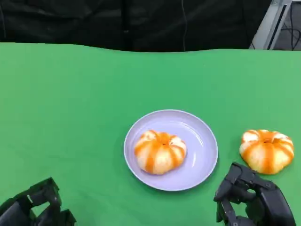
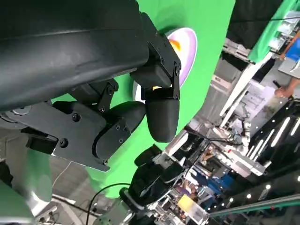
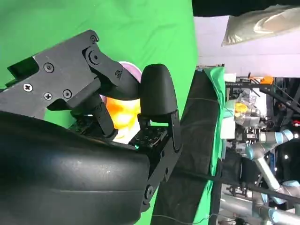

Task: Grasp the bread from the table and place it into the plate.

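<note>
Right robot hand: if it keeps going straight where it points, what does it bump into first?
Probably the left robot hand: the right robot hand sits across from it, fingers aimed that way, though height is unclear.

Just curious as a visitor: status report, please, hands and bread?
Left hand and right hand empty. One bread on plate, second bread on table beside right hand. Nothing in the way.
</note>
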